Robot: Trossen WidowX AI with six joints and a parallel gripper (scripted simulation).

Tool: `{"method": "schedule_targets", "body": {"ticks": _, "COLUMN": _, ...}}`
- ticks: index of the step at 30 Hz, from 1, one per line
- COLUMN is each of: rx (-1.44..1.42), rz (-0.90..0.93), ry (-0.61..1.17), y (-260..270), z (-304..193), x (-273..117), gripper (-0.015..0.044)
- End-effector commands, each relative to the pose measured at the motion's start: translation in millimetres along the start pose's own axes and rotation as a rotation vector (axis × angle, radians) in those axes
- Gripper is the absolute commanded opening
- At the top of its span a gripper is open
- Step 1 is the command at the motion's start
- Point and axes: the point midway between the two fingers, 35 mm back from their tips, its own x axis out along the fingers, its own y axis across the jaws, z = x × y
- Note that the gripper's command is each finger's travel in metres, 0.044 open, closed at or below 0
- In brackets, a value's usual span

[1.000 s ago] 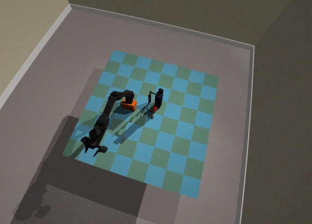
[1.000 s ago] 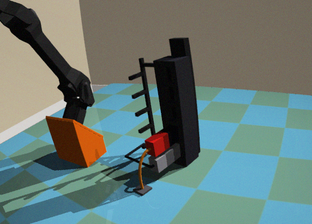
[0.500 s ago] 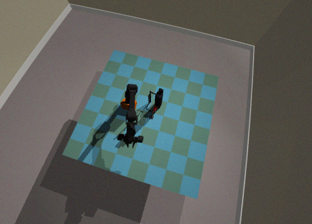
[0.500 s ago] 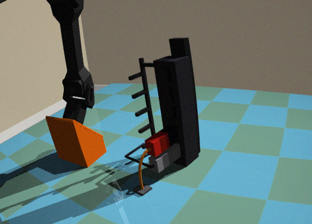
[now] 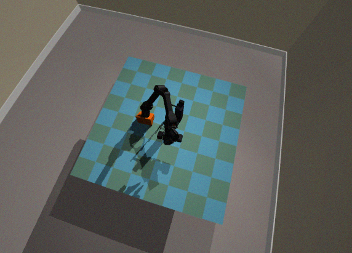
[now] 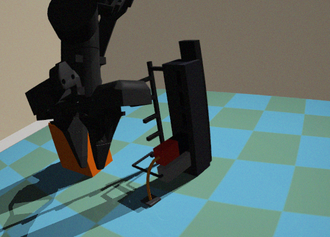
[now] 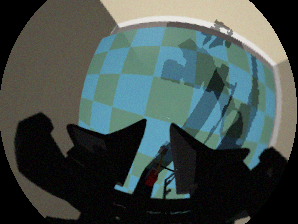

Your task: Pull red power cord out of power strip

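Observation:
The black power strip (image 6: 199, 110) (image 5: 179, 111) stands upright on the checkered floor. The red plug (image 6: 167, 151) (image 7: 151, 178) sits at the strip's lower front, against it. An orange-brown cord (image 6: 148, 179) (image 7: 160, 162) curves from the plug down to a small dark plate (image 6: 151, 200) on the floor. My gripper (image 6: 92, 166) (image 7: 158, 124) is partly open with nothing between its fingers. It points down and is apart from the plug, the cord and the strip. In the top view the arm hides the plug and cord.
A thin black frame with pegs (image 6: 157, 110) stands beside the strip's front. A grey block (image 6: 176, 168) is below the plug. The orange arm base (image 5: 144, 120) (image 6: 59, 150) stands to the left of the strip.

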Motion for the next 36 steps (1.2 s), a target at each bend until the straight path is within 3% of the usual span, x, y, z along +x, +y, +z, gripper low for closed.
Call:
{"method": "schedule_targets", "body": {"ticks": 1, "rx": 0.074, "rz": -0.052, "ry": 0.124, "y": -4.0, "z": -59.3, "x": 9.4, "gripper": 0.016}}
{"method": "schedule_targets", "body": {"ticks": 8, "rx": 0.214, "rz": -0.192, "ry": 0.306, "y": -24.8, "z": -159.6, "x": 16.5, "gripper": 0.016}}
{"method": "schedule_targets", "body": {"ticks": 36, "rx": 0.218, "rz": -0.196, "ry": 0.311, "y": -17.7, "z": -189.2, "x": 8.4, "gripper": 0.016}}
